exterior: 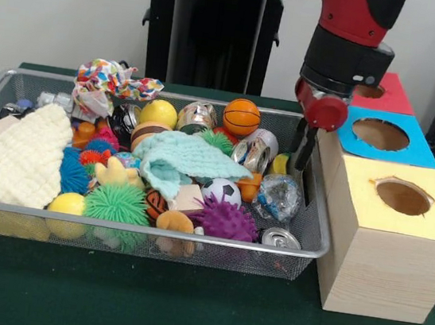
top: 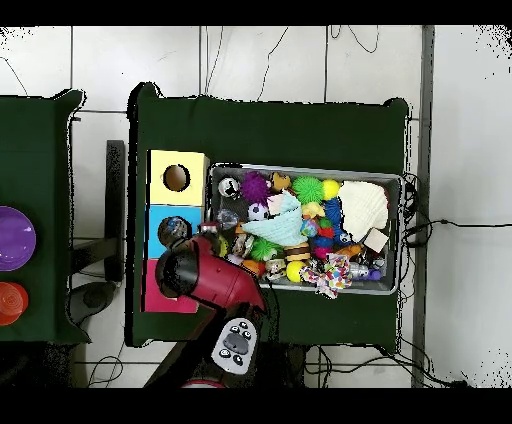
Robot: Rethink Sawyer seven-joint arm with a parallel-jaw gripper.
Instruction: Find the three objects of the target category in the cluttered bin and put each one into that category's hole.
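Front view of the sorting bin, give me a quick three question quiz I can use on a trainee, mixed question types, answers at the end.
1. True or false: the tool hangs inside the wire bin, at the end next to the wooden boxes.
2. Multiple choice: what colour is the top of the box nearest the camera? A) red B) blue C) yellow
3. Fill in: the orange basketball sits near the bin's ____ wall, the one farthest from the camera.

Key
1. True.
2. C: the yellow-topped box is nearest, then the blue-topped box, then the red-topped box.
3. Back.
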